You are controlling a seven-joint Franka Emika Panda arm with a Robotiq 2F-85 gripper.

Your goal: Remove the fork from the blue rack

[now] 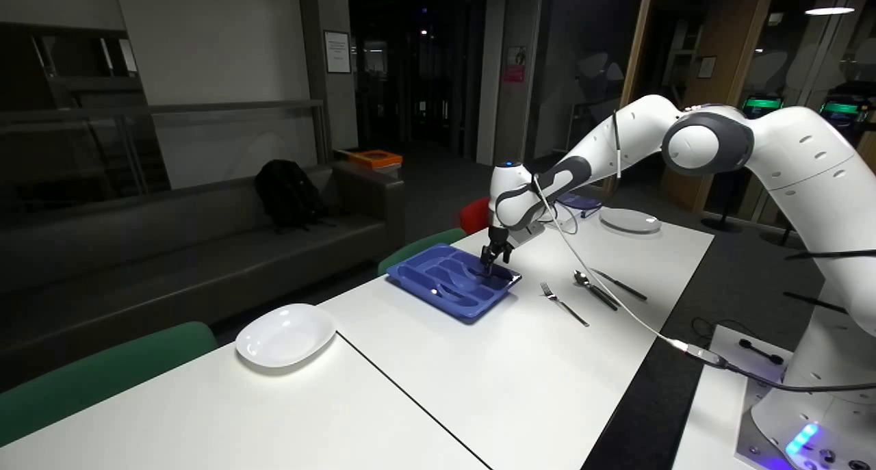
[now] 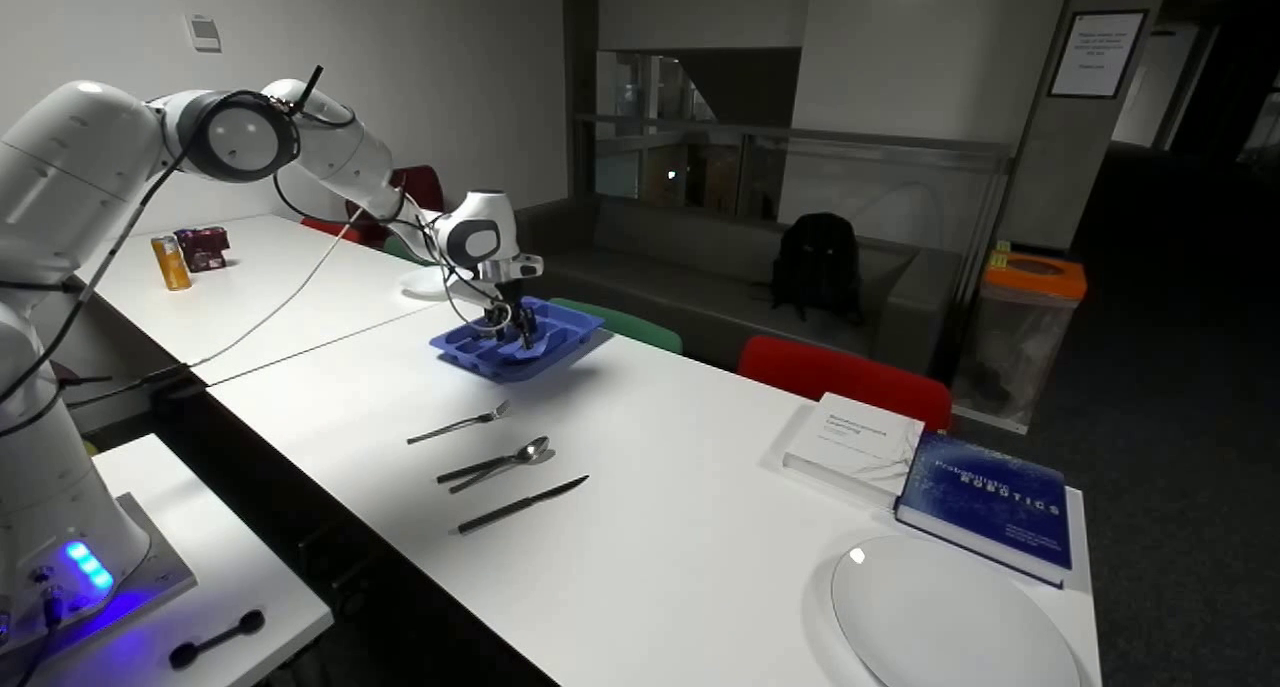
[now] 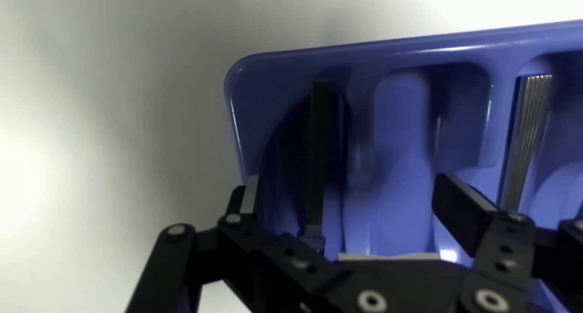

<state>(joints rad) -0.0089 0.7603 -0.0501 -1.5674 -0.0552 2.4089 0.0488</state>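
The hand (image 3: 347,187) has its fingers spread wide, with room between them for the black handle (image 3: 316,153) in the blue rack (image 3: 282,74). A raised divider (image 3: 360,135) also stands between the fingers, narrowing the space beside that handle. One finger is just beside the rack's outer wall; contact is hard to tell. A ridged metal piece (image 3: 527,133) crowds the other. On the counter (image 2: 690,447), a wide lane separates rack and white book (image 2: 853,442), a narrower strip rack and fork (image 2: 462,425). A white cable (image 1: 583,261) slants down from the arm, obstructing low passes there.
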